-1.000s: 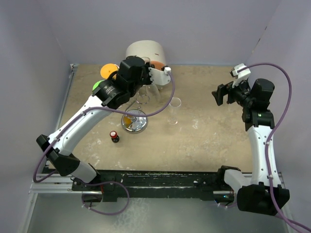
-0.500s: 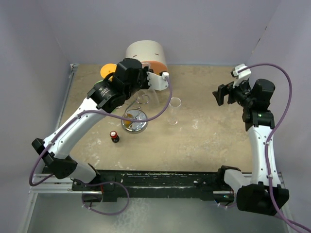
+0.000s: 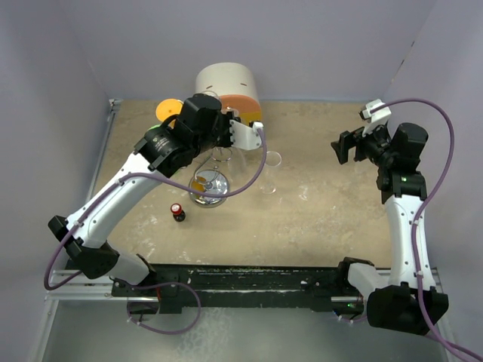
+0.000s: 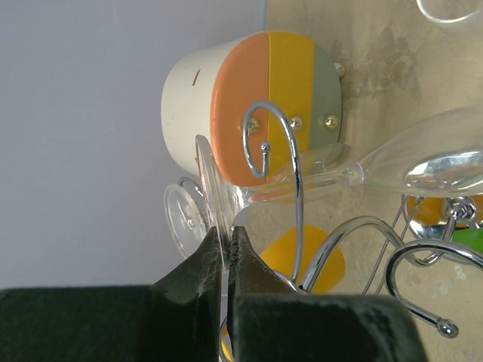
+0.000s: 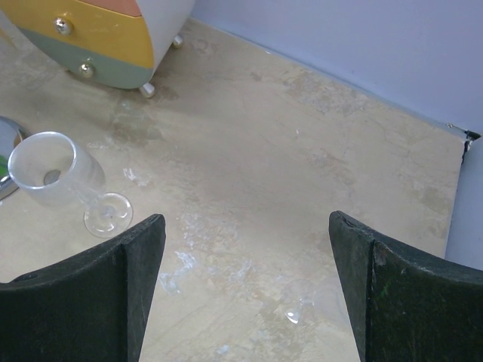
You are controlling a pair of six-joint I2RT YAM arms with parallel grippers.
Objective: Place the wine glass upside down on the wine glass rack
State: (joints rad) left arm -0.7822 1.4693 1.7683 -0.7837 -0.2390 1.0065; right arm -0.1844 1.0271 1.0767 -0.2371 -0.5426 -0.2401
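My left gripper [image 3: 220, 142] is shut on the edge of the round foot of a clear wine glass [image 4: 377, 162]. In the left wrist view the pinched foot stands edge-on between the jaws [image 4: 224, 241], and the stem runs right to the bowl. The stem lies against a curled arm of the wine glass rack [image 4: 290, 162], a silver wire stand with a round shiny base [image 3: 209, 188]. A second wine glass [image 3: 271, 169] stands upright on the table, also seen in the right wrist view [image 5: 56, 172]. My right gripper [image 3: 344, 148] is open and empty, far right.
A round white-and-orange drum [image 3: 226, 81] stands at the back behind the rack. An orange disc [image 3: 167, 110] and a green piece [image 3: 151, 132] lie left of it. A small red-capped bottle [image 3: 178, 212] stands in front of the rack. Another round glass foot [image 4: 183, 219] shows beside my left jaws.
My left gripper has moved with the wine glass a little nearer and lower over the rack, its elbow swinging left. The right arm has not moved.
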